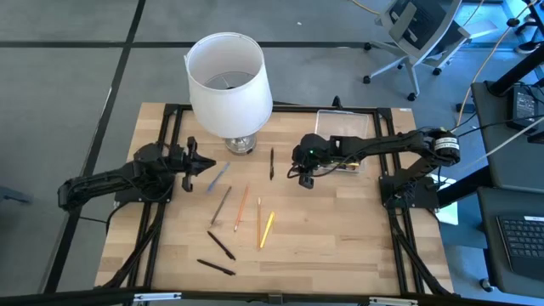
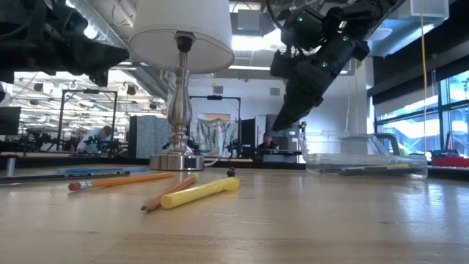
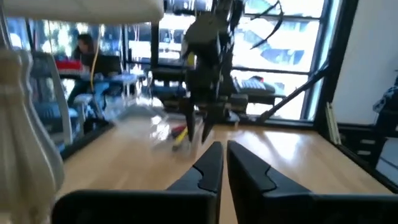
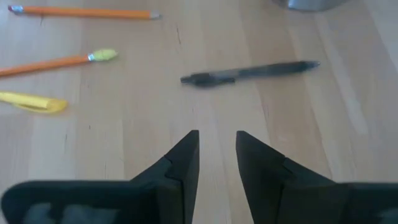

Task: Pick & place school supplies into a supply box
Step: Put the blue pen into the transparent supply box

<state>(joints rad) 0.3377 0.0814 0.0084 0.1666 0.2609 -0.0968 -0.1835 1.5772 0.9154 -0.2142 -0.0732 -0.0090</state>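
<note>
Pencils and pens lie loose on the wooden table: a black pen (image 1: 271, 163) (image 4: 249, 72), a grey-blue pencil (image 1: 218, 177), a brown pencil (image 1: 223, 204), an orange pencil (image 1: 241, 208), a yellow marker (image 1: 267, 229) and two black pens (image 1: 221, 245) near the front. The clear supply box (image 1: 344, 127) (image 2: 366, 163) stands at the far right with a few supplies inside. My right gripper (image 1: 304, 177) (image 4: 217, 138) hangs open above the table, pointing slantwise down, just right of the black pen. My left gripper (image 1: 204, 164) (image 3: 224, 150) moves level at the left, holding nothing, with only a sliver between its fingers.
A lamp with a large white shade (image 1: 228, 81) stands on its metal base (image 2: 176, 160) at the far middle, between the arms. Bare wood lies between the black pen and the box and along the table's near right.
</note>
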